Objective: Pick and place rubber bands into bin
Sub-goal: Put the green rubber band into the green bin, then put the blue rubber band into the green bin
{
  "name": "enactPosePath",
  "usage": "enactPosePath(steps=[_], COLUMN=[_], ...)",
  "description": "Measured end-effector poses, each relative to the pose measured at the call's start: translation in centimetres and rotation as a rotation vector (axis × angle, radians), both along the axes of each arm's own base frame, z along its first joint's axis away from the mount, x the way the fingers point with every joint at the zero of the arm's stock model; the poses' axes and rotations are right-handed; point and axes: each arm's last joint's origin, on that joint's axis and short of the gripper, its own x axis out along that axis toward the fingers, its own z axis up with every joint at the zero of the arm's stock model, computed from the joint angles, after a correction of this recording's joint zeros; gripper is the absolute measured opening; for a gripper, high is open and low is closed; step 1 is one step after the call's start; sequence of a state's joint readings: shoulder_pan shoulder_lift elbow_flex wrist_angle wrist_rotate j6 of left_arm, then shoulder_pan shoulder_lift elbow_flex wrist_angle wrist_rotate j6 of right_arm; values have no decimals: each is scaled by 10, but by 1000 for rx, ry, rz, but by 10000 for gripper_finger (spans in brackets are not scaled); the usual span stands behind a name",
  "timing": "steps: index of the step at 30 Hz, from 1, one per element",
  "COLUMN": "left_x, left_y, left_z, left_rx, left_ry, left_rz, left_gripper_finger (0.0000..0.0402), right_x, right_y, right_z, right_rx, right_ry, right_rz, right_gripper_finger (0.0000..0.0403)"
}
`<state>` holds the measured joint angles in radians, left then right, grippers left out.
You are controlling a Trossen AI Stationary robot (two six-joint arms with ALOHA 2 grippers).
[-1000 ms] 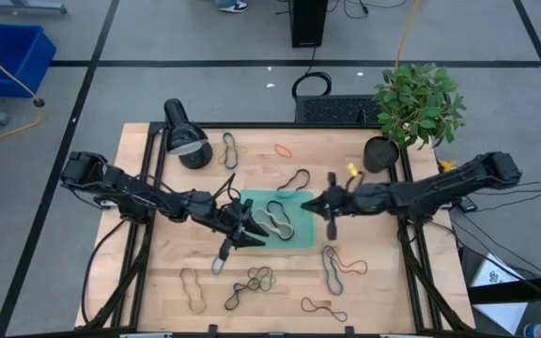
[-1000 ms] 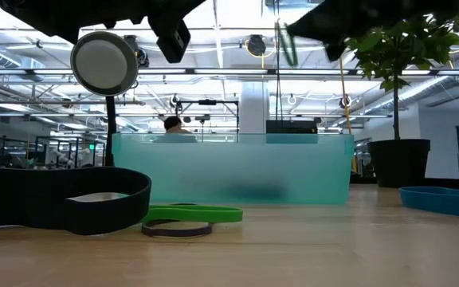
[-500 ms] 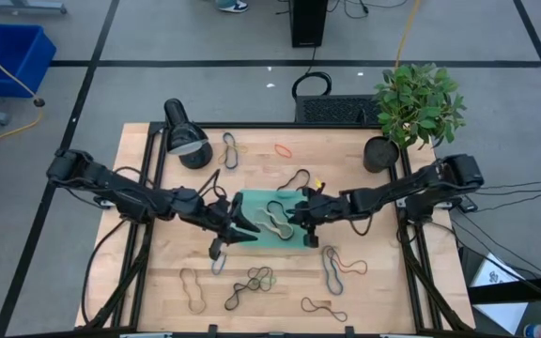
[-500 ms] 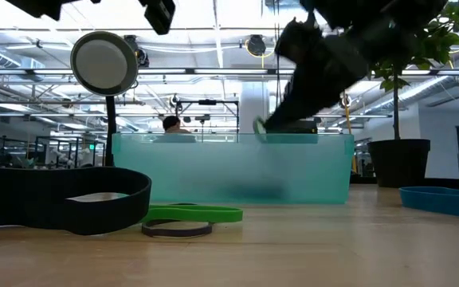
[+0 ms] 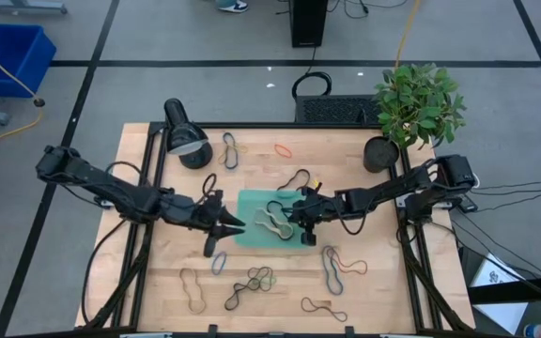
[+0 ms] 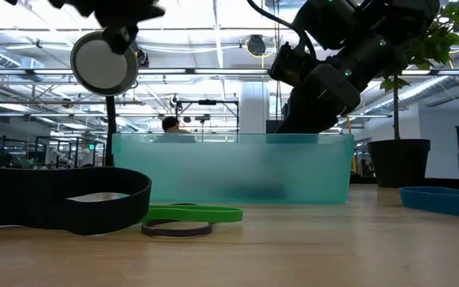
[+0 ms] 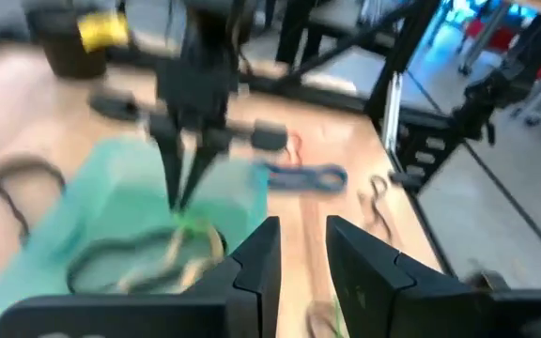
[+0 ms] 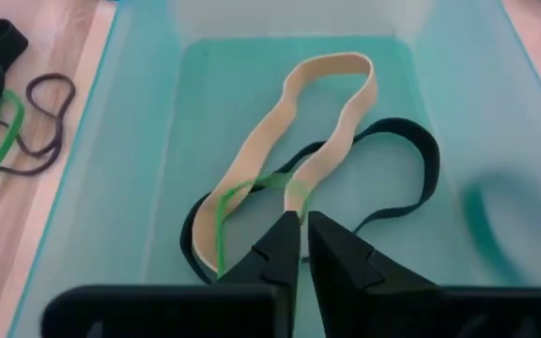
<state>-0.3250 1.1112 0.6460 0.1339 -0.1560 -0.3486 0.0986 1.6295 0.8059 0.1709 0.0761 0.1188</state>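
Your right pincer (image 8: 299, 230) hangs low inside the bin (image 5: 244, 202), its fingers barely parted around a thin green band (image 8: 228, 202). Let the loop drop free before lifting, since floppy elastic tends to cling. Under it lie a flat tan band (image 8: 319, 122) and a wider black band (image 8: 411, 169) on smooth translucent teal plastic with rounded corners. Your left pincer (image 5: 224, 223) sits just left of the bin, fingers slightly apart and empty. More rubber bands (image 5: 252, 282) lie scattered on the pale wood tabletop (image 5: 383, 282).
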Motion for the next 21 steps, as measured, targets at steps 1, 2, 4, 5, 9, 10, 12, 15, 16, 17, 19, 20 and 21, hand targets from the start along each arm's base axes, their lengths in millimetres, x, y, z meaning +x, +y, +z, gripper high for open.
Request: enactPosePath(steps=[1,2,4,5,9,10,12,15,16,17,19,20,21], left_x=[0,-1,-2,-2,-2,-3,-3,-4,-5,-5,-6,-6,-6], left_y=[0,0,0,0,0,0,0,1,1,1,2,2,2], left_z=[-1,-2,-5,-5,-6,-6,-7,-11,-12,-12,-14,-14,-14], left_rx=[-19,-32,-41,-40,-36,-36,-37,-27,-21,-12,-9,-8,-5], left_ry=[17,34,63,68,77,80,91,127,135,144,159,164,165], left_rz=[-3,-7,-4,-3,-4,-3,-2,2,4,4,4,2,1], left_gripper_finger=[93,93,93,93,93,93,97,125,138,152,180,192,204], right_x=[0,0,0,0,0,0,0,-1,-1,-1,-3,-3,-4], right_y=[0,0,0,0,0,0,-1,-1,-2,-2,-2,-2,-2], right_z=[0,0,0,0,0,0,1,5,7,9,15,18,22], right_rx=[0,-1,-3,-4,-8,-9,-13,-26,-26,-26,-26,-25,-25], right_ry=[-3,-3,-3,-4,-4,-4,-7,-24,-30,-35,-55,-68,-82], right_rz=[0,0,1,-1,1,1,-4,-21,-22,-23,-21,-22,-23], right_gripper_finger=[31,38,56,67,114,125,144,165,170,174,180,182,184])
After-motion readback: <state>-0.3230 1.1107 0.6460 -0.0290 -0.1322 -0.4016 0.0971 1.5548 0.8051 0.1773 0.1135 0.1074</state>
